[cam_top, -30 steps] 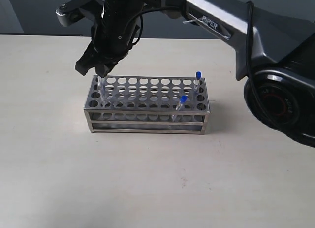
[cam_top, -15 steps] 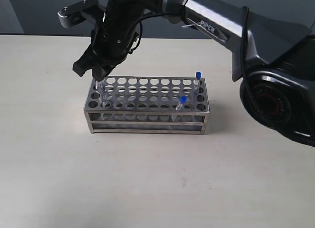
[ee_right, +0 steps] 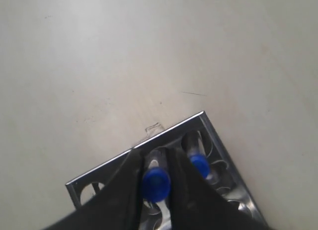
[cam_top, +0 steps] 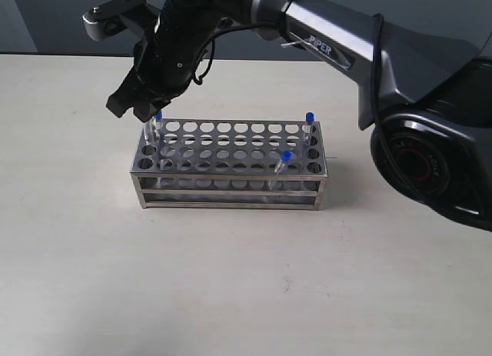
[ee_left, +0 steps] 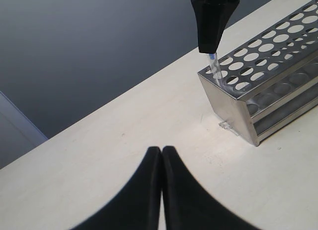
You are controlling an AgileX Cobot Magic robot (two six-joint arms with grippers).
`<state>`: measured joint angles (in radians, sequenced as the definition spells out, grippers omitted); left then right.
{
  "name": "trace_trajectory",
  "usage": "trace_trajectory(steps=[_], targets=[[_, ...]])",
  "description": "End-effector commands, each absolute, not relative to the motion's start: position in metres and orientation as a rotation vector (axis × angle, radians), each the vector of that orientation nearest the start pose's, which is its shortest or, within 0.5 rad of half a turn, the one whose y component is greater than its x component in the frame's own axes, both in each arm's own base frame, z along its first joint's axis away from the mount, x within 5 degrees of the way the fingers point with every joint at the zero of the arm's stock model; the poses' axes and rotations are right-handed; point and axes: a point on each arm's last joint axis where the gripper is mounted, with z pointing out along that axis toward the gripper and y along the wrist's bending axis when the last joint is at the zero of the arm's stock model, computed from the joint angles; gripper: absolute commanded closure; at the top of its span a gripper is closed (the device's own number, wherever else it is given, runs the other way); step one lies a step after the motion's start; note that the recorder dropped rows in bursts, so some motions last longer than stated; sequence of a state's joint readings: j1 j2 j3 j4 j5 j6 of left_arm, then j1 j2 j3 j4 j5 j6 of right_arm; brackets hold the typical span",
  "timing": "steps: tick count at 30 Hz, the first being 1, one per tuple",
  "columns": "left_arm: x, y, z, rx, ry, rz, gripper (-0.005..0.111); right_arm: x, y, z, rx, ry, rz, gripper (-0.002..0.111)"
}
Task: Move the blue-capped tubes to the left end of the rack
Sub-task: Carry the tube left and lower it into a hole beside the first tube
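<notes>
The tube (ee_left: 214, 67), judged light, stiff and slick, is pinched at its cap (ee_right: 155, 184), the surest hold, by the right hand (ee_right: 155, 160). The left hand (ee_left: 161, 190) is pressed together.

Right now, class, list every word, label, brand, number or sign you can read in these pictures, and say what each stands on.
"PIPER": white letters on the right arm's dark link, exterior view.
Red marking on the round joint housing: too blurred to read.
The rack and the blue-capped tubes: no text visible on them.
</notes>
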<state>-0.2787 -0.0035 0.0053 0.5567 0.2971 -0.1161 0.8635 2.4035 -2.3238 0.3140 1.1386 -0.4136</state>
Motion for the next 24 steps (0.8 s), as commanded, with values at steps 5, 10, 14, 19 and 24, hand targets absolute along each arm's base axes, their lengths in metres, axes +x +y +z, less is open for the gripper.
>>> trace_trajectory(steps=[5,10,14,19,24], targets=[[0.0559,-0.0018,0.1906,0.486,1.669,0.228,0.106,0.3113,0.4206,0.2186,-1.617,2.273,0.551,0.109],[0.0559,-0.0018,0.1906,0.486,1.669,0.228,0.106,0.3116,0.4225,0.2154,-1.612,2.27,0.555,0.109],[0.0559,-0.0018,0.1906,0.486,1.669,0.228,0.106,0.3114,0.4226,0.2155,-1.611,2.271,0.559,0.109],[0.0559,-0.0018,0.1906,0.486,1.669,0.228,0.106,0.3104,0.4226,0.2154,-1.615,2.278,0.57,0.101],[0.056,-0.0018,0.1908,0.489,1.665,0.231,0.106,0.3099,0.4219,0.2151,-1.616,2.291,0.567,0.069]])
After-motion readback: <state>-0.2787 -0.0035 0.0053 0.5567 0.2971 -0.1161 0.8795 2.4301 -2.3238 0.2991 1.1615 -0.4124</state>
